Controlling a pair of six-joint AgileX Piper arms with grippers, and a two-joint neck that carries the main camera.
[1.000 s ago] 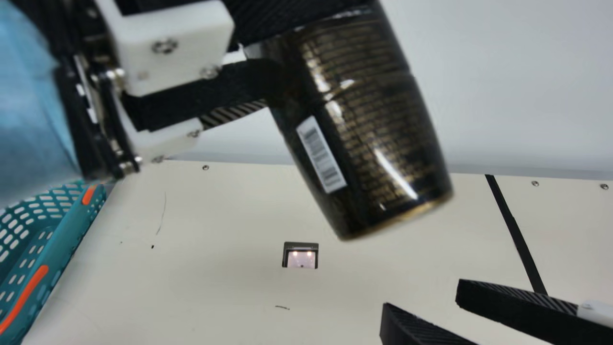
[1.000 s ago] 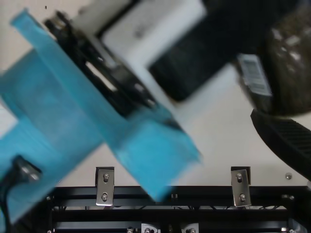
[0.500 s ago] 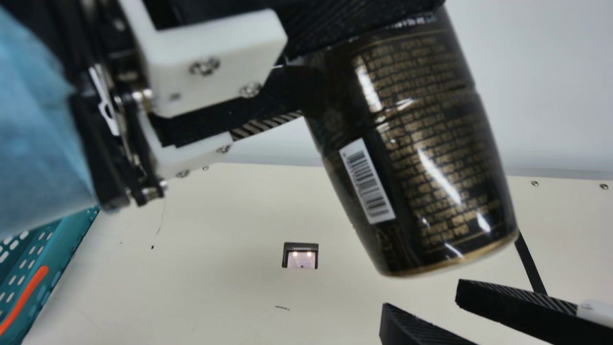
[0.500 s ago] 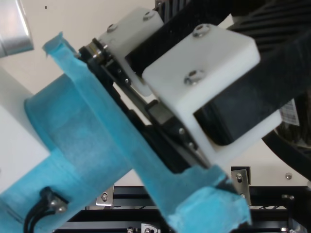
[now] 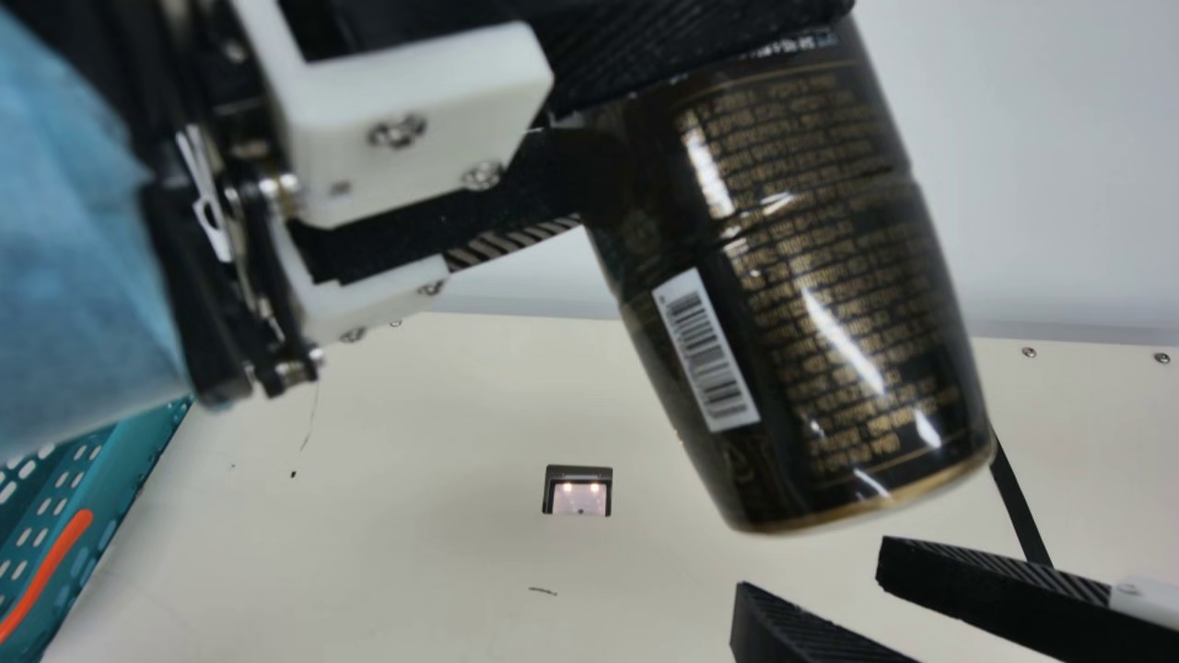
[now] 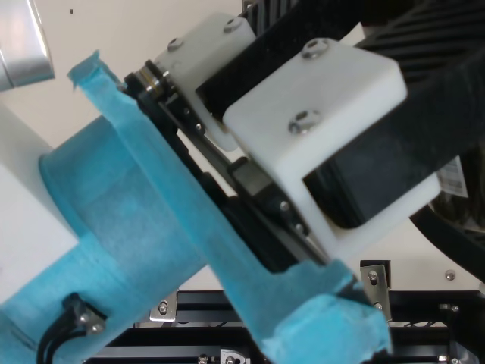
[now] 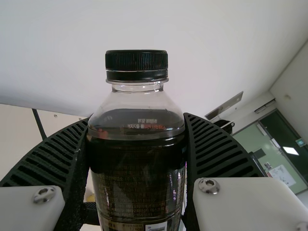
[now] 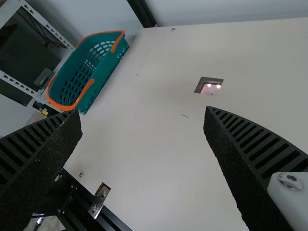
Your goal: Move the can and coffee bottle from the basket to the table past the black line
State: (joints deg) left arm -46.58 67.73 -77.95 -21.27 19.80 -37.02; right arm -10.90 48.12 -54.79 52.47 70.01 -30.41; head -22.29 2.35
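From where I stand, the left pincer (image 5: 728, 97) is clamped around the coffee bottle (image 5: 792, 313), one black ribbed finger pressed to either side of it. The bottle is up off the table (image 5: 414, 543), tilted in that grip, its base angling down and away from the fingers toward the main view's right. The left wrist view shows its dark cap (image 7: 136, 65) and clear neck standing out past the fingertips, with dark liquid lower down between them. A white barcode label (image 5: 706, 350) sits on the bottle just beside the lower finger.

Behind the pincer's hinges, a blue cover (image 6: 136, 178) wraps the wrist.

Over to the main view's right of the pincer, and lower, the black line (image 5: 1021, 506) comes out from behind the bottle's base and runs along the table.

Lower still on that side, well apart from the left one, the right pincer (image 5: 809, 571) has its fingers spread, with bare tabletop showing between them.

The teal basket (image 5: 134, 479) with orange handles is off on the left pincer's other side, and a small lit cut-out (image 5: 580, 497) in the table shows below its grip.
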